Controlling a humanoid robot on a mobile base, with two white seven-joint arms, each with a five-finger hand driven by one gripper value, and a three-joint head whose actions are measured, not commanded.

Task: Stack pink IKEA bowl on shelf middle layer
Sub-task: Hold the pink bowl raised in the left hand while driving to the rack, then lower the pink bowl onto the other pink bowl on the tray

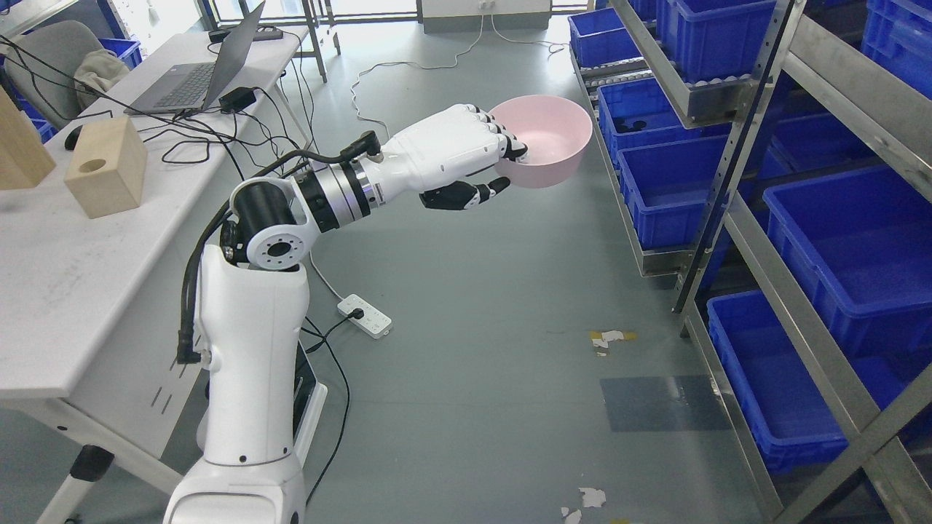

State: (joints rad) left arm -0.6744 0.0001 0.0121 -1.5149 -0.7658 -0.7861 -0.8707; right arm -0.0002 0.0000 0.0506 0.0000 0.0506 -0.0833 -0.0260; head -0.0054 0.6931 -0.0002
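Shelving of grey metal point(735, 182) fills the right side, loaded with blue plastic bins point(859, 247). Opposite stands a white desk point(65, 291) carrying an open grey laptop point(196, 73) and a pale wooden block point(108, 166). Between them, above the floor, the left hand point(466, 156) grips the round pink plastic bowl point(546, 140) by its near rim, fingers inside, thumb beneath.

left arm extended, hand point(473, 156) gripping bowl point(550, 142)
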